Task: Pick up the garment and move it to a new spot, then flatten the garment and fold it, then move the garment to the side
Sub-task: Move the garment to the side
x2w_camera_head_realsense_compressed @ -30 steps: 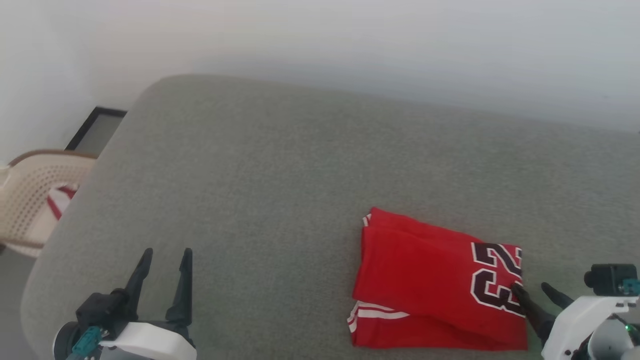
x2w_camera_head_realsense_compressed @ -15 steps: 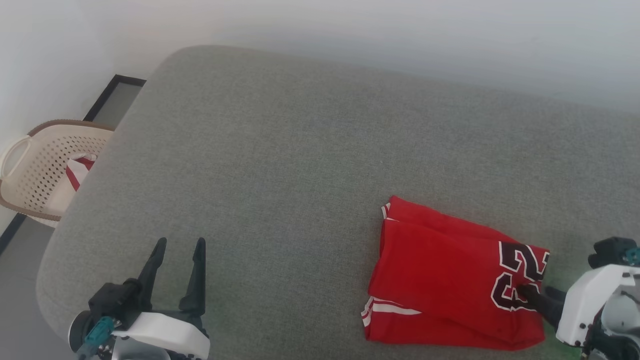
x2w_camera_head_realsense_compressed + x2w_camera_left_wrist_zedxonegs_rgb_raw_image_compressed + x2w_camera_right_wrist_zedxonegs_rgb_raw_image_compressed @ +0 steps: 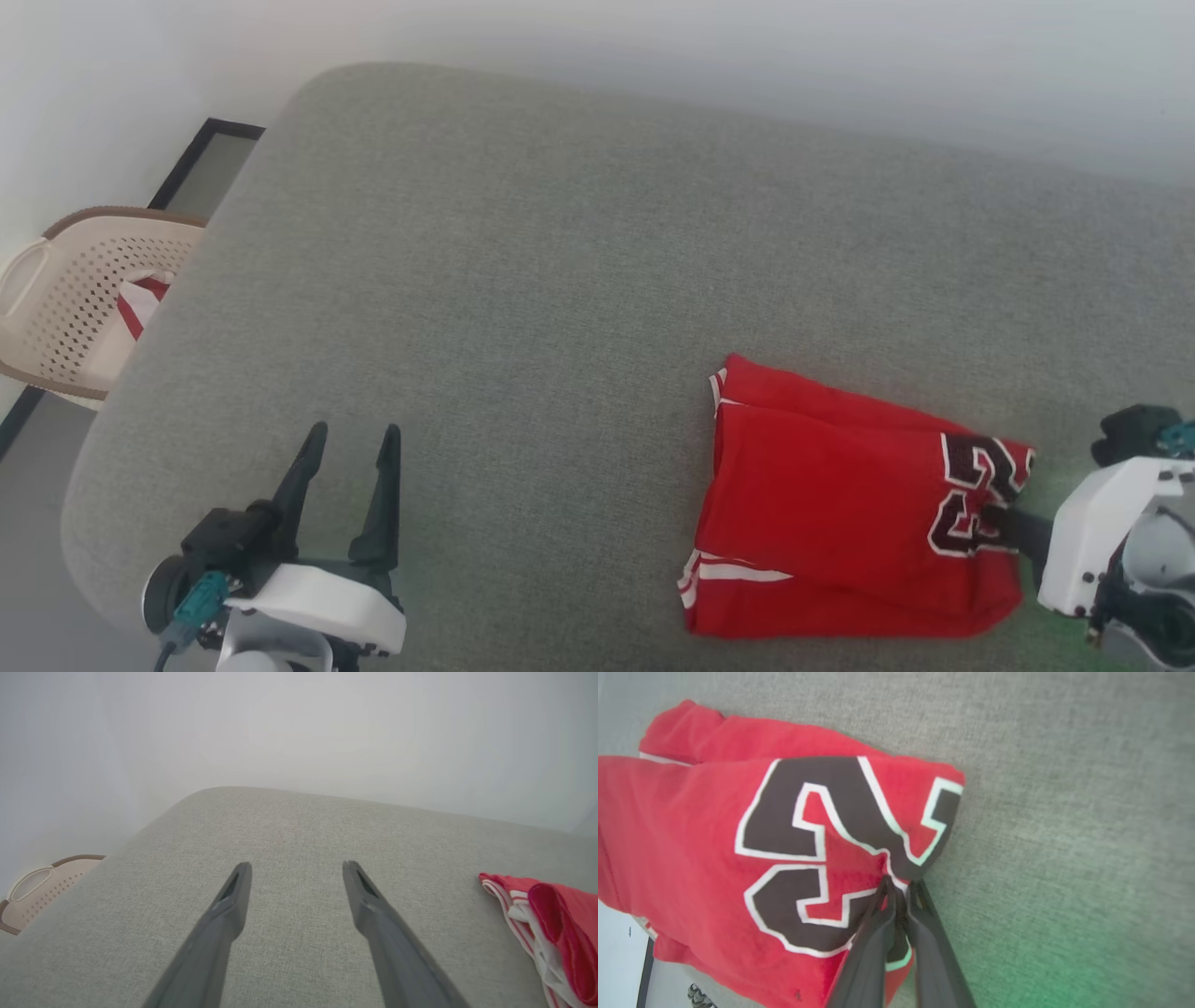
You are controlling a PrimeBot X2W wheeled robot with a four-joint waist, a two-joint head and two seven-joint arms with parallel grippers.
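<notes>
Step 3, moving aside, appears in hand: the folded garment [image 3: 840, 504] lies near-right on the cushion [image 3: 560, 280]. Right gripper [image 3: 899, 886] fingers are clamped on its edge at the 23; left gripper [image 3: 355, 434] fingers stand apart. Next: drag without unfolding.

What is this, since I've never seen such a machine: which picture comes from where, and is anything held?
This is a wheeled robot with two arms. The picture showing both arms comes from a camera on its head, looking down; the other two come from wrist cameras looking along each gripper's two dark fingers. A folded red garment numbered 23 lies on a grey padded surface. The right gripper is shut, pinching the garment's edge by the number. The left gripper is open and holds nothing. Beside the surface stands a beige basket with a white, red-striped cloth inside.
</notes>
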